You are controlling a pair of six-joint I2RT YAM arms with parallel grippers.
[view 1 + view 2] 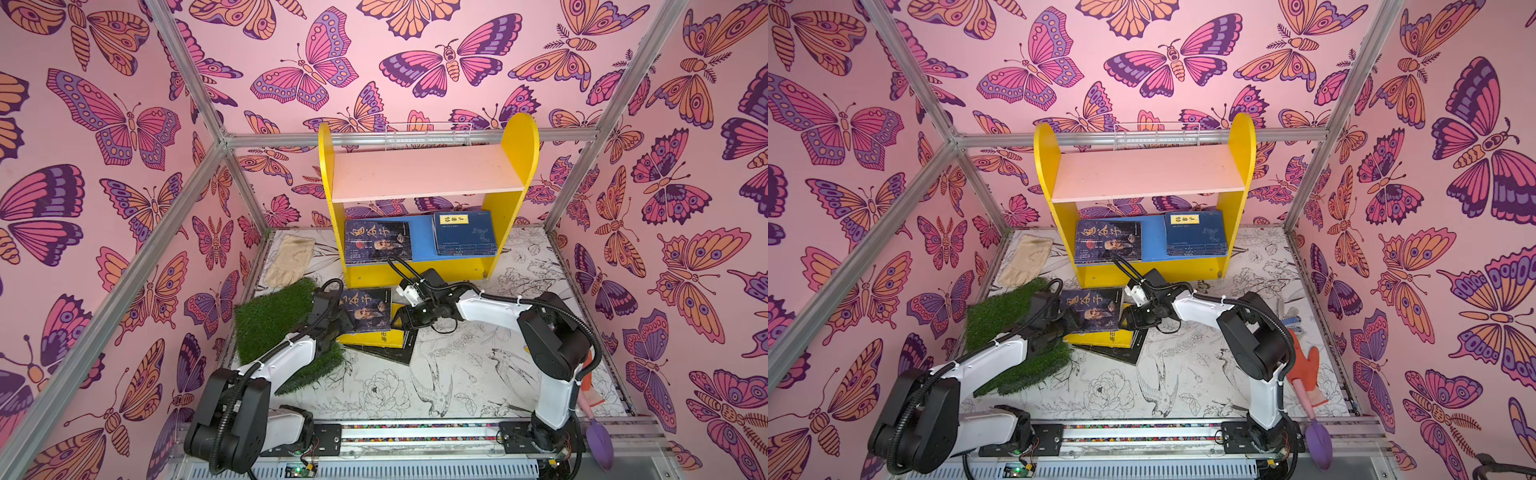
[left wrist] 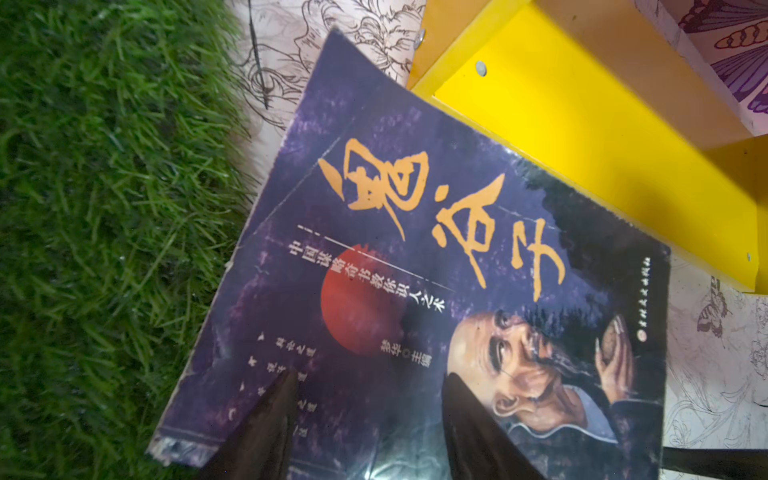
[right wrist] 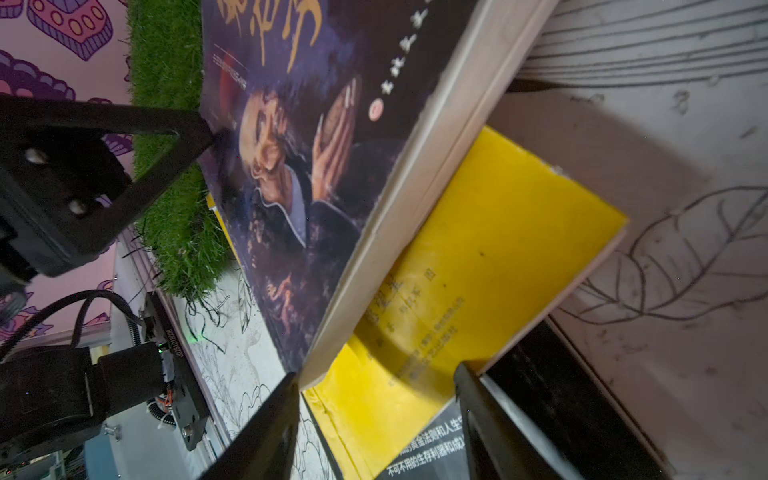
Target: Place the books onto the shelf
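Left wrist view: portrait book (image 2: pixel 436 270) lies on the yellow book (image 3: pixel 498 249) and black book (image 1: pixel 395 351) just in front of the shelf (image 1: pixel 517 158), one left gripper (image 1: pixel 338 324) finger (image 2: pixel 266 415) resting on its cover by the green turf (image 2: pixel 104 208) side; can't tell if that gripper is clamped. Right gripper (image 3: pixel 374 395) has jaws apart, straddling the opposite near corner of the portrait book plus the yellow one under it, nothing visibly pinched. Book sits between both grippers, long axis roughly toward the shelf, matching portrait stack (image 1: pixel 377 241) on the blue lower board (image 1: pixel 422 239) straight beyond it, both arms equally near.
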